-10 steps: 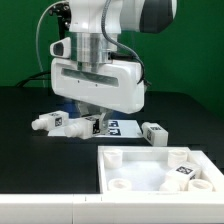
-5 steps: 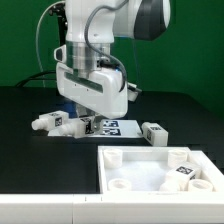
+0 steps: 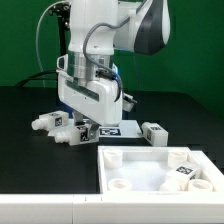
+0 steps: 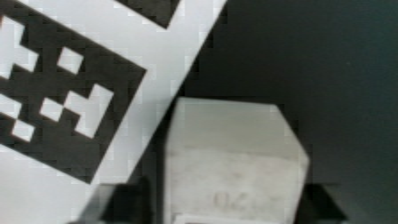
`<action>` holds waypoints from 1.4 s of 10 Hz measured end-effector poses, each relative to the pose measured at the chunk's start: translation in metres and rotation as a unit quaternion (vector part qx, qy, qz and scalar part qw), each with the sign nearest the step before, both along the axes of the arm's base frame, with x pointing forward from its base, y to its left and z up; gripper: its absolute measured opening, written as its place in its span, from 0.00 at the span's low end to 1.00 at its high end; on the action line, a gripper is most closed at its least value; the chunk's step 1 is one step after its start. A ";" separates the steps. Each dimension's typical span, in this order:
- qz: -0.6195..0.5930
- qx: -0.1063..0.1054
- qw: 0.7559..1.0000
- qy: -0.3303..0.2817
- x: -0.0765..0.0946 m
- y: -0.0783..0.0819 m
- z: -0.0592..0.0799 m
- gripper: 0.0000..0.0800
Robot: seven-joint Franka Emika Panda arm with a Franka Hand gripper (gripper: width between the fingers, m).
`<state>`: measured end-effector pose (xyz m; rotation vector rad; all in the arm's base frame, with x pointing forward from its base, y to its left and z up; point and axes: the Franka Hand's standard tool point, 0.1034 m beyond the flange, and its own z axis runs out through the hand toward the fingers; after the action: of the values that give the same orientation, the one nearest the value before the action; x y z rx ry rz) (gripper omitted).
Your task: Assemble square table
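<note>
Watching the gripper (image 3: pixel 88 127) straddle a leg (image 4: pixel 231 160) with jaws opening around it, I'd keep it steady, clear of the marker board (image 4: pixel 89 80).

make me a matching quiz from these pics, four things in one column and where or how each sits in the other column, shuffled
Things
1. square table panel
2. marker board
3. gripper
4. leg at the exterior view's right

Place or state
A. lying alone on the dark table
B. down over another leg, beside the marker board
C. nearest the camera, rim up
D. flat, printed with black tags

Pairs: 1-C, 2-D, 3-B, 4-A
</note>
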<state>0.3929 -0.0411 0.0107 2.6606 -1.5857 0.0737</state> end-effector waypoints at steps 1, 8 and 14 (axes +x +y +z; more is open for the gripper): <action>0.002 0.000 1.000 0.000 0.000 0.000 0.000 0.64; 0.082 0.059 0.995 -0.012 0.063 0.041 0.060 0.81; 0.130 0.061 0.990 0.005 0.124 0.083 0.075 0.81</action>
<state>0.5172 0.0416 0.0855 2.9409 -1.2712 -0.0301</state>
